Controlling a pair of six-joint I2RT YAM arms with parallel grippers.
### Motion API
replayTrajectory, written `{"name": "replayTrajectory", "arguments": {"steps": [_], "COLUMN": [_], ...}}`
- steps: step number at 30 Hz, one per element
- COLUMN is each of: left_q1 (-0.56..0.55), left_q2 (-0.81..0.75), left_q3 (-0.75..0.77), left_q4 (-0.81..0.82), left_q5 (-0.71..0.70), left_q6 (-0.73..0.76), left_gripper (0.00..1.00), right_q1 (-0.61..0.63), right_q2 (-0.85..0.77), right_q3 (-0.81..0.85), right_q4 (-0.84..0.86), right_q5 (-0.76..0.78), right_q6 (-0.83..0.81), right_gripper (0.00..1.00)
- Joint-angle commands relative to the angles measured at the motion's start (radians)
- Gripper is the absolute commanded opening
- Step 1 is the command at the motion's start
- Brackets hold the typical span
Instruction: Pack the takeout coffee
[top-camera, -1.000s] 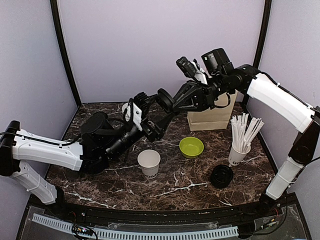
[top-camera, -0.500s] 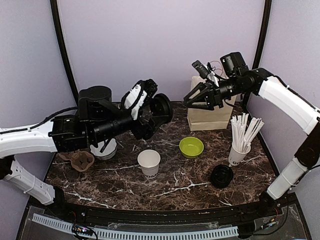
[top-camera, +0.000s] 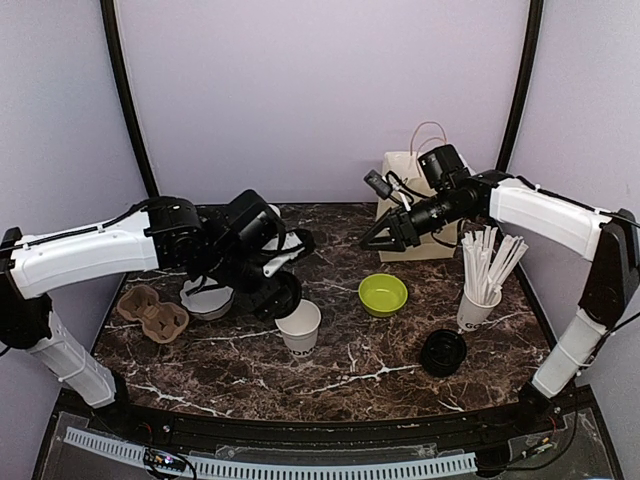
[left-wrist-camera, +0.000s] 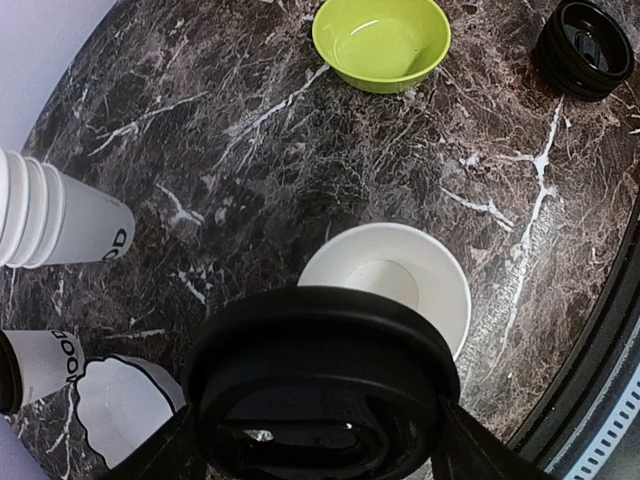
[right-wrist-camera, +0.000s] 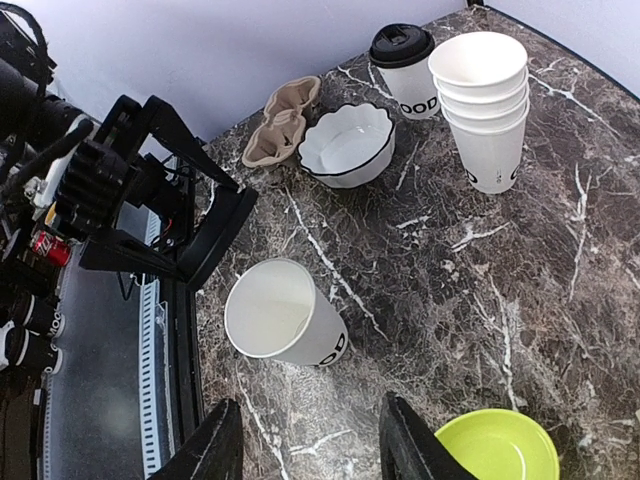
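Note:
An open white paper cup (top-camera: 298, 325) (left-wrist-camera: 395, 290) (right-wrist-camera: 285, 315) with dark lettering stands on the marble table. My left gripper (top-camera: 280, 297) (left-wrist-camera: 320, 440) is shut on a round black lid (left-wrist-camera: 320, 385), held just above and beside the cup's rim. A lidded takeout coffee (right-wrist-camera: 405, 65) (left-wrist-camera: 35, 365) stands at the back left, next to a stack of white cups (right-wrist-camera: 485, 100) (left-wrist-camera: 60, 220). My right gripper (top-camera: 372, 243) (right-wrist-camera: 310, 450) hangs open and empty above the table, in front of the paper bag (top-camera: 440, 243).
A lime-green bowl (top-camera: 383, 294) sits right of centre. A white cup of long sticks (top-camera: 478, 300) and a stack of black lids (top-camera: 443, 352) are at the right. A brown cup carrier (top-camera: 152, 312) and a white scalloped bowl (right-wrist-camera: 350, 145) lie at the left.
My left arm has swung down with the black lid to the open cup. My right gripper has pulled back to the right, dropped in front of the bag and opened.

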Motion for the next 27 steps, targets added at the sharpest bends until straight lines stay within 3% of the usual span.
{"name": "replayTrajectory", "arguments": {"steps": [1,15,27], "left_q1": [0.032,0.085,0.098], "left_q2": [0.016,0.226,0.276], "left_q3": [0.075,0.237,0.259], "left_q4": [-0.119,-0.178,-0.202], "left_q5": [0.092,0.178,0.208], "left_q6": [-0.045,-0.019,-0.019], "left_gripper": [0.78,0.79,0.78], "right_q1": [0.024,0.071,0.070], "right_q2": [0.012,0.050,0.047], "right_q3": [-0.036,-0.025,-0.037], "right_q4": [0.063,0.031,0.041], "right_q5": [0.012,0.060,0.111], "right_q6": [0.040,0.003,-0.005], "right_gripper": [0.47,0.46,0.45]}}
